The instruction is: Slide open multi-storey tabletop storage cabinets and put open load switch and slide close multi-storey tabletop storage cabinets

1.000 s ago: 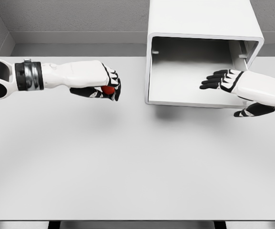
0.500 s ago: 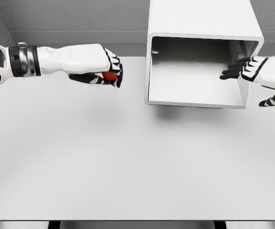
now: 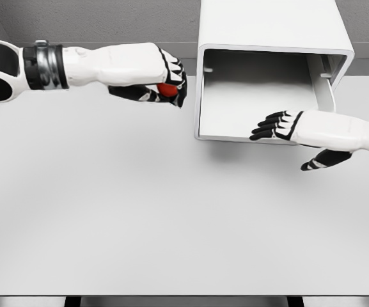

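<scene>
The white storage cabinet (image 3: 270,29) stands at the back right of the table, its drawer (image 3: 261,137) slid out toward me and empty inside. My left hand (image 3: 165,89) hovers just left of the drawer's left wall, shut on a small red load switch (image 3: 167,89) that peeks out between the fingers. My right hand (image 3: 277,126) lies flat over the drawer's front edge, fingers stretched out to the left and thumb hanging below, holding nothing.
The white table (image 3: 139,211) spreads wide in front of the cabinet. A grey wall runs along the back behind the cabinet.
My left hand has carried the red switch right and slightly up, close to the drawer. The right hand went back toward the drawer's right wall, then came forward and left onto the front edge.
</scene>
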You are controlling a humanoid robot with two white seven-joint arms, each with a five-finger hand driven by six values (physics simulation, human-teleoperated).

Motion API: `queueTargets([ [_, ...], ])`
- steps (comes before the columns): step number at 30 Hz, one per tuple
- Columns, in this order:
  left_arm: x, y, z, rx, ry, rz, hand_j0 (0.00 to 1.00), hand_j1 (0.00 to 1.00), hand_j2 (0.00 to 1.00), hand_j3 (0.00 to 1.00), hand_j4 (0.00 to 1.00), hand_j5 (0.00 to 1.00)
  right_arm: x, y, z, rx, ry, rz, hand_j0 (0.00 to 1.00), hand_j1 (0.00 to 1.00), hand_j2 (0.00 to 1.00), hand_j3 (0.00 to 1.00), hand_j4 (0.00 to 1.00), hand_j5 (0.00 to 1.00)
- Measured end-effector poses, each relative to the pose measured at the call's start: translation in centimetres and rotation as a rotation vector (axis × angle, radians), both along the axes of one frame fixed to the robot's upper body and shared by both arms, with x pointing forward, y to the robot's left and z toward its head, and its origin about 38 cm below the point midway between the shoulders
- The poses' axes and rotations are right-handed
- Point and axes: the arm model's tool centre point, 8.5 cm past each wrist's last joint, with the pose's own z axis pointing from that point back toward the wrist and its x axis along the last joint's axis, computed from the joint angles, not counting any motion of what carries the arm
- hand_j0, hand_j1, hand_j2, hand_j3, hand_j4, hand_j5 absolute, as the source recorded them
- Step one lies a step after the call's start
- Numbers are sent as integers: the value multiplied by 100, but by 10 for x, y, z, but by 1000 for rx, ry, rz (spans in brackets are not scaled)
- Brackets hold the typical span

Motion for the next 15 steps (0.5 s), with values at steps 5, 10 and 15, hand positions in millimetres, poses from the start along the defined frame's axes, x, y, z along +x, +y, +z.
queueTargets([
  [5,-1,-9,5,-17,-4,-22,44,44,44,44,44,44,5,8,-2,51,23,6,100,100,100,100,100,100],
  [10,-3,-19,9,-34,-7,-44,44,44,44,44,44,44,17,0,-13,53,53,-34,100,100,100,100,100,100],
  [15,-4,-26,16,-44,-18,-61,44,44,44,44,44,44,27,-6,-24,53,80,-69,100,100,100,100,100,100],
])
